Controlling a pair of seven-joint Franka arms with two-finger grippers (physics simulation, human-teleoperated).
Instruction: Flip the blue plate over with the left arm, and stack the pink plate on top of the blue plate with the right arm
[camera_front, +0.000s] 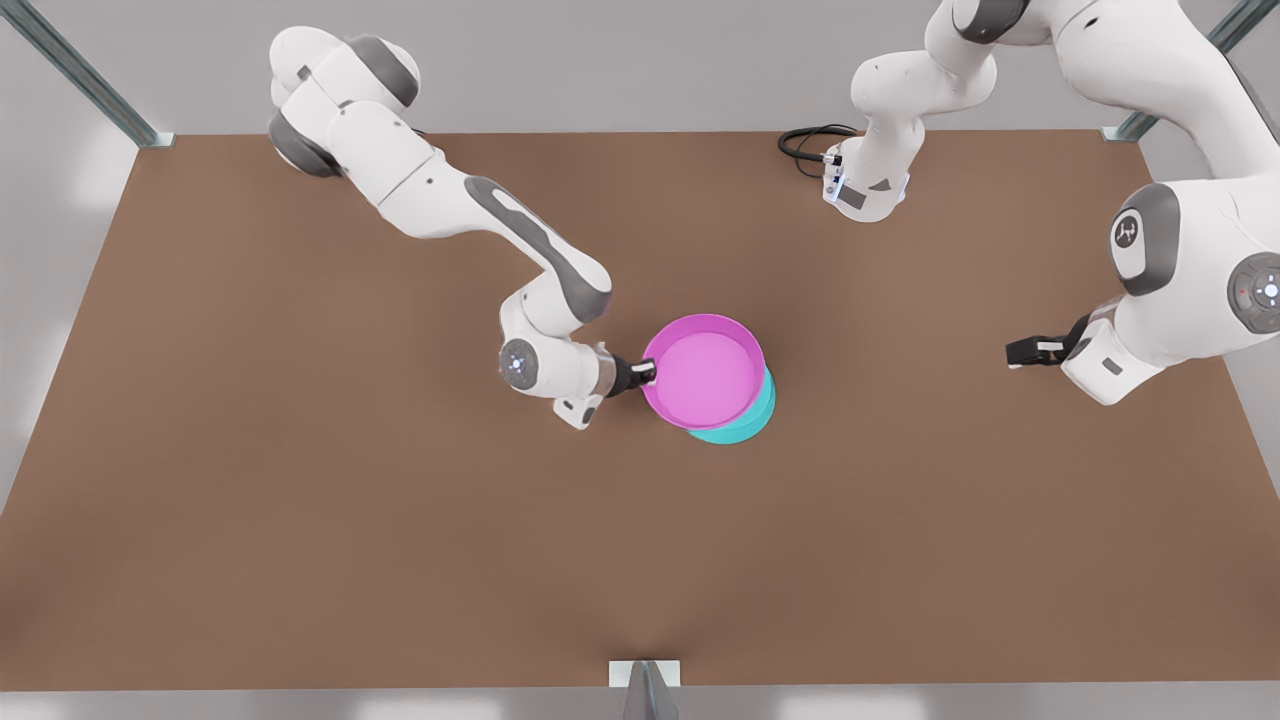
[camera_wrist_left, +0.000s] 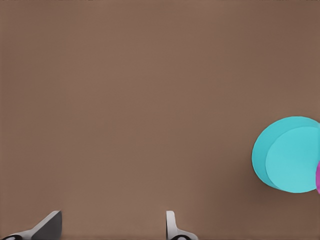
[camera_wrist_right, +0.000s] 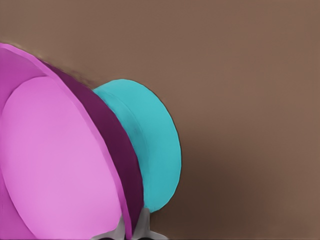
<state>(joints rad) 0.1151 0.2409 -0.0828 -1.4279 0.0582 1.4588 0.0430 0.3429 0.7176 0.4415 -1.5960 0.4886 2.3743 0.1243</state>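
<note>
My right gripper (camera_front: 648, 374) pinches the pink plate (camera_front: 703, 371) by its near rim (fingers (camera_wrist_right: 142, 226) on either side of the wall). Just beyond and beneath it lies the blue plate (camera_front: 745, 420), base up on the brown table (camera_front: 300, 480). Well apart, my left gripper (camera_front: 1018, 352) waits, fingers (camera_wrist_left: 171, 225) spread.

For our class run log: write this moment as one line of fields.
right tool: shut on pink plate rim | pink plate: over blue plate, offset | left tool: open, apart, waiting
</note>
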